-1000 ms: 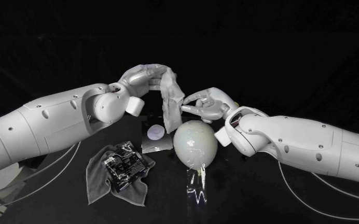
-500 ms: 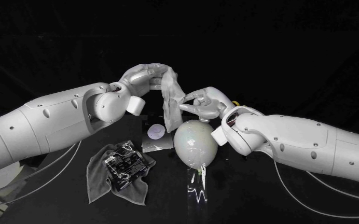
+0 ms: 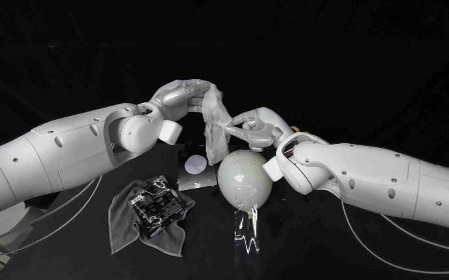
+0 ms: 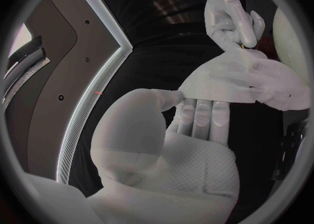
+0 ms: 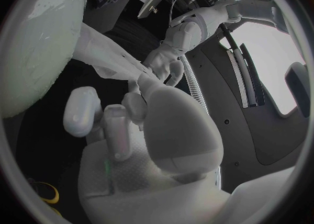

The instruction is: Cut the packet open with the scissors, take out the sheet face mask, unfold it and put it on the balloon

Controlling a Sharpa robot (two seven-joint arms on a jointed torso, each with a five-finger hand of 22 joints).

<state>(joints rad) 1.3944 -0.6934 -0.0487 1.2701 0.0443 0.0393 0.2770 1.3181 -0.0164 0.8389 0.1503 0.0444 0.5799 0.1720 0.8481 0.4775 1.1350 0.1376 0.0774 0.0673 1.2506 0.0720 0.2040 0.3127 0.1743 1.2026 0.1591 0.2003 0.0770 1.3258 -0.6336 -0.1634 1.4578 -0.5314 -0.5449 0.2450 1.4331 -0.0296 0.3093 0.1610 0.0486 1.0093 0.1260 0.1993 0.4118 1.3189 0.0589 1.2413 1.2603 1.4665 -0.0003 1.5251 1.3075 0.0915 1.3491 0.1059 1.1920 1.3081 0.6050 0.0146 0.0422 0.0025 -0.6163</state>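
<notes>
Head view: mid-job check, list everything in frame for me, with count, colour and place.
sheet face mask: one, white, hanging above the balloon
balloon: one, pale, table centre
packet: one, dark with a pale oval, left of the balloon
cloth: one, grey, front left
dark printed item: one, lying on the cloth; cannot identify
table: one, black
left robot hand: silver, holds the mask's top
right robot hand: silver, at the mask's right edge, about halfway down; grip unclear

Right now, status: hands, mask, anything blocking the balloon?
Left hand holds the sheet mask up, hanging, not yet unfolded. Right hand pinches its edge. Balloon bare on the table, nothing in the way.
</notes>
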